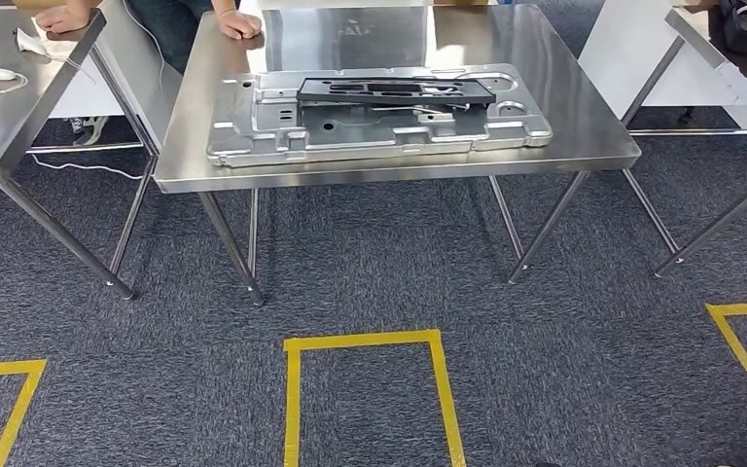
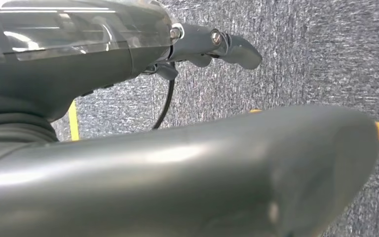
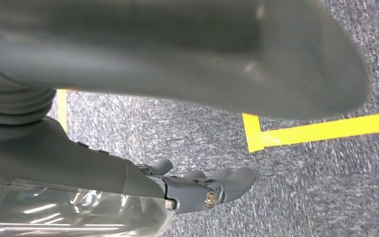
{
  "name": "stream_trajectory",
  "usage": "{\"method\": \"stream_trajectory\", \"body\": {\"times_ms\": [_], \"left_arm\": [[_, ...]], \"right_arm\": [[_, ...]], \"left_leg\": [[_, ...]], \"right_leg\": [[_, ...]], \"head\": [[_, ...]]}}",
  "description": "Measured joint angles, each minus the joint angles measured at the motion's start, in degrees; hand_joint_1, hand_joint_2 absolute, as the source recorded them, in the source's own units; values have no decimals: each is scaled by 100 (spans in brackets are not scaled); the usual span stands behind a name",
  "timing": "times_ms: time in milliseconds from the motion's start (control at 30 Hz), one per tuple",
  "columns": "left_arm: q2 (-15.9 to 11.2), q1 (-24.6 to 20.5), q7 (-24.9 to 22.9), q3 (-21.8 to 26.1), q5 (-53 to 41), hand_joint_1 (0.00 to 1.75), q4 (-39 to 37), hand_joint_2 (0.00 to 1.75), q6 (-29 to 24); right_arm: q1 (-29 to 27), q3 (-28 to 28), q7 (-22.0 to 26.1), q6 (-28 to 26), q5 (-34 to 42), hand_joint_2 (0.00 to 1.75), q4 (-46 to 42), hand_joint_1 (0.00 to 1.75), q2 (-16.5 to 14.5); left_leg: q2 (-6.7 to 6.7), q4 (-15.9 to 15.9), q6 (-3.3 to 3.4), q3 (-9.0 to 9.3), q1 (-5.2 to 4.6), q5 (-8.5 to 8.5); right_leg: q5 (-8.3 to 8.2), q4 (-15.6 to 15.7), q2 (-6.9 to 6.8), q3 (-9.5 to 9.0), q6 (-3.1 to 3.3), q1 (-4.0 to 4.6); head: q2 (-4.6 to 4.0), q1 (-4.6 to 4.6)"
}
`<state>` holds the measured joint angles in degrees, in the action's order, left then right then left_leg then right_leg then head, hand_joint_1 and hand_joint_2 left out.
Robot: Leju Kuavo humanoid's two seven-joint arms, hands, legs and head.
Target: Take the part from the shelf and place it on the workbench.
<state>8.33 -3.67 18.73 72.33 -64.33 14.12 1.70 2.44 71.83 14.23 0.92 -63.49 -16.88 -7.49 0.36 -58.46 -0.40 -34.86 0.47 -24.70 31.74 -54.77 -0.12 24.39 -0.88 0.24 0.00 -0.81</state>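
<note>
Part: a flat black frame lay on top of a large stamped silver panel, near the middle of the steel workbench.
Left hand: the left hand hung over the carpet, fingers straight and apart, holding nothing.
Right hand: the right hand also hung over the carpet, fingers apart and holding nothing.
Around: one of a person's hands rested on the bench's far edge; a second steel table stood just to the left, with slanted metal legs.
Floor: grey speckled carpet was marked with yellow tape in rectangles.
</note>
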Motion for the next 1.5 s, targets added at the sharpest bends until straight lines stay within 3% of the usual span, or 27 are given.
{"method": "stream_trajectory", "body": {"times_ms": [67,100,200,233,267,300,367,433,500,567,600,667,733,767,800,833,900,967,1067,1133,1233,1267,1300,1333,1433,1500], "left_arm": [[0,7,3,3,-1,0,0,0,0],[0,13,3,5,-2,0,0,0,-1],[0,23,0,9,-3,0,0,0,-2],[0,23,0,10,-3,0,0,0,-2],[0,23,0,10,-3,0,0,0,-2],[0,23,0,11,-3,0,1,0,-2],[0,16,4,14,-3,0,2,0,-2],[0,-8,8,15,-4,0,4,0,-1],[0,-22,7,15,-5,0,4,0,-3],[9,-9,-15,20,6,0,4,0,-10],[14,-6,-39,27,25,0,4,0,-24],[20,-16,-123,46,74,0,6,87,-51],[20,-23,-244,73,124,0,7,175,-75],[21,-23,-308,92,144,0,7,175,-86],[22,-24,-368,113,160,0,7,175,-94],[23,-25,-413,129,169,0,7,175,-99],[24,-32,-460,144,171,0,7,175,-101],[24,-46,-472,152,171,0,7,175,-101],[24,-58,-484,169,171,0,7,175,-101],[24,-56,-490,176,170,0,6,175,-102],[24,-53,-488,181,151,0,4,175,-96],[23,-51,-486,181,134,0,4,175,-93],[23,-50,-484,181,115,0,4,175,-91],[22,-51,-478,181,89,0,4,175,-86],[19,-66,-443,175,11,0,4,175,-61],[19,-69,-443,169,-31,0,3,175,-63]], "right_arm": [[-8,-4,-11,2,-2,0,10,0,0],[-11,-5,-15,3,-2,0,14,0,0],[-13,-8,-17,4,-2,0,22,0,1],[-14,-8,-17,7,-2,0,25,0,1],[-12,-9,-16,9,-4,0,28,0,1],[-11,-10,-15,11,-9,0,31,0,1],[-11,-12,-6,15,-25,0,39,0,1],[-11,-12,6,16,-37,0,45,0,2],[-9,-12,15,17,-45,0,47,0,3],[-17,-12,17,21,-58,0,50,0,4],[-22,-12,16,27,-68,0,55,0,5],[-21,-13,15,43,-100,0,65,0,11],[-13,-14,5,66,-130,0,69,0,19],[-12,-14,-16,79,-140,0,71,0,21],[-11,-14,-53,91,-144,0,73,0,22],[-9,-14,-101,101,-142,0,76,0,25],[3,-14,-183,111,-132,0,80,0,35],[21,-14,-215,116,-123,0,88,0,45],[18,-14,-228,123,-120,0,102,0,54],[22,-14,-233,135,-120,0,109,0,57],[26,-10,-376,160,-70,131,119,0,61],[24,-3,-484,175,-31,175,122,0,62],[22,9,-602,192,9,175,128,0,62],[21,30,-729,218,53,175,138,0,62],[27,96,-1054,314,130,175,164,0,60],[35,133,-1189,366,149,175,169,0,60]], "left_leg": [[-4,-13,-68,-53,4,21],[-10,-111,-88,-100,4,-111],[-19,-1017,-109,-310,11,-930],[-19,-1360,-113,-337,10,-1096],[-20,-1569,-115,-302,9,-1120],[-19,-1587,-116,-187,8,-1018],[-18,-1006,-110,316,12,-724],[-23,-197,-90,837,2,-730],[-32,120,-39,985,-18,-848],[-23,113,50,929,-12,-803],[-15,111,93,895,-6,-759],[-4,110,157,789,6,-663],[-1,104,173,669,6,-578],[2,100,168,616,6,-540],[2,97,160,569,7,-507],[1,95,149,533,8,-479],[-4,89,114,490,1,-439],[-5,78,63,452,-16,-407],[-6,67,-31,416,-10,-375],[-10,-171,-73,324,-4,-556],[-13,-1277,-87,-113,2,-1145],[-13,-1549,-89,-213,4,-1229],[-13,-1614,-91,-219,6,-1201],[-12,-1436,-91,-116,8,-1063],[-14,-367,-84,388,21,-598],[-29,-142,-51,442,15,-577]], "right_leg": [[-82,34,-11,101,62,-16],[-145,43,-18,169,105,-28],[-328,36,-32,400,175,-25],[-387,22,-35,480,180,-17],[-444,0,-37,566,182,-11],[-495,-35,-38,659,179,-9],[-572,-145,-39,847,151,-15],[-622,-272,-39,994,103,-4],[-679,-332,-40,1062,46,9],[-709,-355,-39,1093,-6,-4],[-627,-442,-37,1134,-33,-16],[-225,-943,-33,1327,-84,-43],[191,-1645,-32,1549,-116,-58],[271,-1836,-32,1569,-126,-63],[242,-1813,-32,1479,-130,-68],[126,-1571,-32,1282,-130,-73],[-151,-737,-31,734,-113,-71],[-244,-211,-27,439,-72,-50],[-259,-133,-25,454,16,-39],[-299,-111,-28,470,87,-59],[-326,-125,-33,513,141,-47],[-330,-136,-34,529,147,-41],[-332,-151,-34,541,148,-39],[-328,-171,-33,548,143,-42],[-281,-291,-32,598,75,-36],[-268,-363,-33,666,20,-17]], "head": [[0,0],[0,3],[-1,14],[-1,15],[0,15],[0,16],[0,17],[0,17],[0,15],[0,11],[0,6],[-1,1],[-1,-2],[0,-2],[0,-2],[0,-2],[-1,-2],[-1,1],[0,1],[0,5],[0,11],[0,11],[0,11],[0,11],[0,10],[0,3]]}}
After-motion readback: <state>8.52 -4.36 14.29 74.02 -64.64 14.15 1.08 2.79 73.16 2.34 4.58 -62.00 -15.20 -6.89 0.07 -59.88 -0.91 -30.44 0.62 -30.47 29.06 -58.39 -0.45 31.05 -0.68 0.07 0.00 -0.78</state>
